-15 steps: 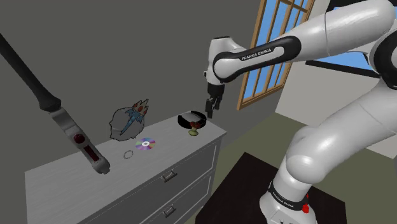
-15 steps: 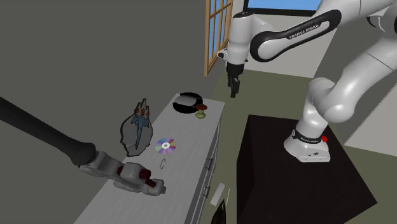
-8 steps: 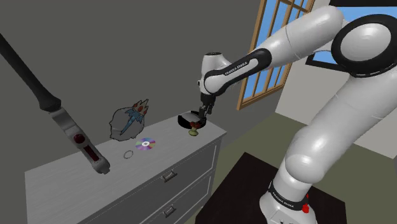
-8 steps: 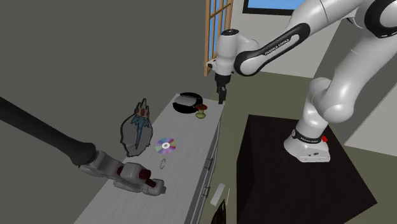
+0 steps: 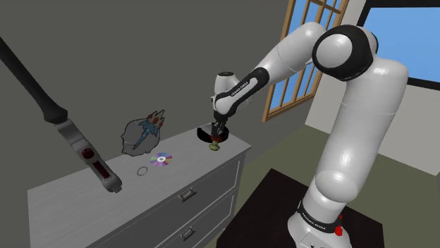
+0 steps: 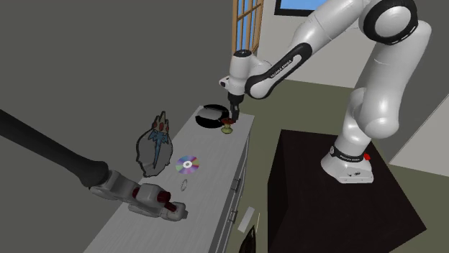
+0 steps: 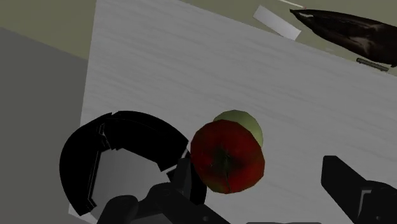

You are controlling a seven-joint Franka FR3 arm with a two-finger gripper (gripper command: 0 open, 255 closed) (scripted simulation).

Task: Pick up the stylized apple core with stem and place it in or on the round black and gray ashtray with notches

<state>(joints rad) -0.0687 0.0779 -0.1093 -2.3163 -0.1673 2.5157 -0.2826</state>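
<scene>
Apple core point(image 7: 226, 158) stands upright beside the ashtray point(image 7: 127, 130), red end facing the wide-open, empty tool point(image 7: 259, 173).

Arm point(image 5: 352, 120) stretched out — tool point(image 5: 216, 131) pointing down (fingers point(image 7: 356, 191) apart).

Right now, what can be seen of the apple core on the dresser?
The apple core is small, with a red top end, a dark spot at its middle and a greenish lower end. It stands upright on the grey dresser top, near one end, close beside the black ashtray. The open hand hangs over it, its fingers apart and not gripping it.
</scene>
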